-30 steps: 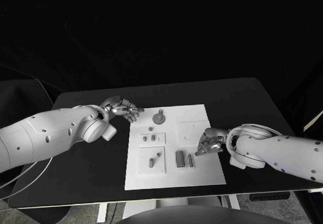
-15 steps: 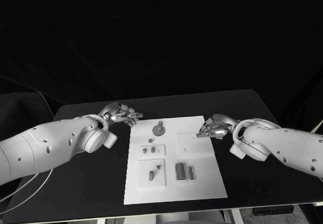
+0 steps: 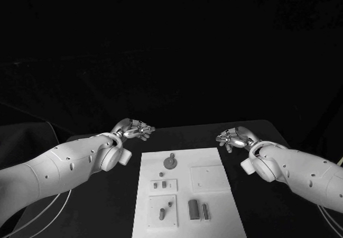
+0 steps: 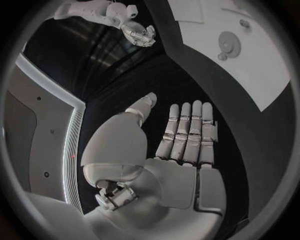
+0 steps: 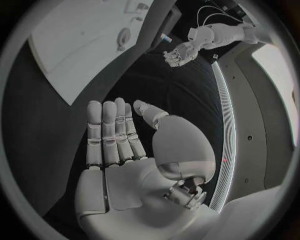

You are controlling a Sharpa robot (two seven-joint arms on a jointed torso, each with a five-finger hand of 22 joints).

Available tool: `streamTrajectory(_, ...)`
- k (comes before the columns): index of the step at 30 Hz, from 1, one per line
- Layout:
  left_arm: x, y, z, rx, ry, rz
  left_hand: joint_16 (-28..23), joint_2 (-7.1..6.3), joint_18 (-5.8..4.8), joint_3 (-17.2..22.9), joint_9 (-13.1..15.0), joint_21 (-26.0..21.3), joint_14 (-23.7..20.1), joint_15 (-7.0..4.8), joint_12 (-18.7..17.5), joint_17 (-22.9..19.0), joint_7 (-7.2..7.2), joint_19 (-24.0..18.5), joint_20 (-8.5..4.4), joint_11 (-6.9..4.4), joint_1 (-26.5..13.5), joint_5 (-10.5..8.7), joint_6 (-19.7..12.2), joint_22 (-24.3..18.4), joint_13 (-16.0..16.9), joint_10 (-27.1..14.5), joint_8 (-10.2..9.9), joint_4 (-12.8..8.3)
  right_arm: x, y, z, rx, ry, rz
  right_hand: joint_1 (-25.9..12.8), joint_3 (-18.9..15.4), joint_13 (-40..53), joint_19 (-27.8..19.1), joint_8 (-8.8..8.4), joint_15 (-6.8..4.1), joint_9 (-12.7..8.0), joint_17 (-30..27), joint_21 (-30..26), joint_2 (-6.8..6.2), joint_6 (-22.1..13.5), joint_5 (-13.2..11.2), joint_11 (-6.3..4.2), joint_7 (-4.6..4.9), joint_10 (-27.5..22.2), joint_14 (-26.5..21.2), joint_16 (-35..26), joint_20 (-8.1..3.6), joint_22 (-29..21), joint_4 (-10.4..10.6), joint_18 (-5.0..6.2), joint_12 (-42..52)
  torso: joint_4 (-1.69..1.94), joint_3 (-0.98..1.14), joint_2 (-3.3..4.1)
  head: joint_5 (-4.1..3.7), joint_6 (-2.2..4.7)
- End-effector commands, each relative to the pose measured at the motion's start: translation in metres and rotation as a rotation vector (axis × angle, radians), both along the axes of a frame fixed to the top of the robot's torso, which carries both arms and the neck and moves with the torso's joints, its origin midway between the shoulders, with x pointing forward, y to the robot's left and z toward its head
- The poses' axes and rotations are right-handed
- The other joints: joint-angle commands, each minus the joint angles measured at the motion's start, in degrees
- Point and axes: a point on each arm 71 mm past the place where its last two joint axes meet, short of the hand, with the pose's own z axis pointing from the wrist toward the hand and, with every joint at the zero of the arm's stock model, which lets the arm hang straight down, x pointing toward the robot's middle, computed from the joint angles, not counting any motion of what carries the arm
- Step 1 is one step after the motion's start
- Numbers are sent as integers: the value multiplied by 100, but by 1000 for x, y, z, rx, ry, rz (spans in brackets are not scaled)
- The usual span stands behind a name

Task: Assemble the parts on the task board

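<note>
The white task board point(image 3: 222, 222) lies in the middle of the black table. Several small grey parts rest on it: a round disc point(image 3: 170, 161), short pegs on a small plate point(image 3: 164, 186), more pegs on a lower plate point(image 3: 162, 212) and two dark blocks point(image 3: 193, 209). My left hand point(image 3: 132, 129) hovers off the board's far left corner, and in the left wrist view this hand point(image 4: 184, 142) lies flat and holds nothing. My right hand point(image 3: 233, 138) hovers off the far right corner; my right hand point(image 5: 115, 137) is likewise flat and bare in the right wrist view.
A square white plate point(image 3: 208, 177) sits on the board's right half. Black table point(image 3: 279, 146) surrounds the board on both sides. The left wrist view also shows the board point(image 4: 256, 65) and the right hand point(image 4: 139, 32); the right wrist view shows the left hand point(image 5: 178, 54).
The camera has tilted, shifting the whole picture. My right hand has left the board beside the dark blocks and moved to its far right corner. The left hand stays near the far left corner.
</note>
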Motion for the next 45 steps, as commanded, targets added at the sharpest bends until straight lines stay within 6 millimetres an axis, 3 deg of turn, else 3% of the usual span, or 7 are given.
streamTrajectory(1, 5, -3, 3, -82, -24, -6, -4, -15, -119, -65, -24, -49, -116, -4, -48, -53, -16, -100, 20, -2, -26, -25, -155, 5, -15, -170, -50, 5, 3, 4, 0, 167, -16, -6, -103, 16, -22, -191, 29, 107, 9, -251, -364, -27, -66, -44, 22, -8, 3, -32, -630, 50, -271, 8, -151, -381, -33, 19, -40, 21, 185)
streamTrajectory(20, 7, -17, -13, -185, 23, -44, 21, -47, -310, -1003, -55, -435, -1089, 51, -50, -533, -211, -1459, 221, -110, -730, -32, -1191, -20, -18, -1389, -18, 87, 4, 17, -13, 332, 65, 51, -1763, -1403, 27, -3251, -162, 445, 7, -1387, -1185, -107, -1009, -128, 122, 21, -978, -1711, -3798, 256, -776, 363, -1146, -2383, 1, 14, -21, -87, 442)
streamTrajectory(21, 8, -11, -13, -144, 24, -12, -1593, 550, -310, -1831, -3170, -5711, -4930, -815, -1696, -3664, -775, -2998, -441, -788, -6280, -1082, -4835, -1873, -1743, -5169, -1846, 452, 5, 15, -15, 292, 65, 19, -6258, -3015, -1729, -4591, -2045, -298, -3067, -3829, -2992, 174, -5036, -1174, -708, -817, -5439, -5774, -5827, -455, -2870, 696, -1146, -4379, -1, 13, -26, -81, 442)
streamTrajectory(23, 7, -12, -13, -147, 23, -10, -1593, 550, -310, -1831, -3170, -5711, -4930, -815, -1696, -3664, -775, -2998, -441, -788, -6280, -1082, -4835, -1873, -1743, -5169, -1846, 452, 5, 15, -14, 294, 62, 17, -6258, -3015, -1729, -4591, -2045, -298, -3067, -3829, -3236, 174, -5036, -1174, -708, -817, -5439, -5774, -5827, -455, -2870, 696, -1146, -4379, 17, 4, -38, -95, 430)
streamTrajectory(24, 6, -12, -14, -150, 21, -8, -1593, 550, -310, -1831, -3170, -5711, -4930, -815, -1696, -3664, -775, -2998, -441, -788, -6280, -1082, -4835, -1873, -1743, -5169, -1846, 452, 4, 15, -13, 297, 59, 16, -6258, -3015, -1729, -4591, -2045, -298, -3067, -3829, -7266, 174, -5036, -1174, -708, -817, -5439, -5774, -5827, -455, -2870, 696, -1146, -4379, 35, -5, -52, -109, 417)
streamTrajectory(33, -14, -30, -14, -222, -18, 46, -1593, 550, -310, -1831, -3170, -5711, -4930, -815, -1696, -3664, -775, -2998, -441, -788, -6280, -1082, -4835, -1873, -1743, -5169, -1846, 452, -6, 24, 4, 354, -4, -30, -6258, -3015, -1729, -4591, -2045, -298, -3067, -3829, -7266, 174, -5036, -1174, -708, -817, -5439, -5774, -5827, -455, -2870, 696, -1146, -4379, 344, -167, -278, -353, 195)
streamTrajectory(45, -70, -63, 1, -351, -78, 185, -1593, 550, -310, -1831, -3170, -5711, -4930, -815, -1696, -3664, -775, -2998, -441, -788, -6280, -1082, -4835, -1873, -1743, -5169, -1846, 452, -48, 42, 39, 463, -83, -156, -6258, -3015, -1729, -4591, -2045, -298, -3067, -3829, -7266, 174, -5036, -1174, -708, -817, -5439, -5774, -5827, -455, -2870, 696, -1146, -4379, 371, -181, -298, -375, 176)
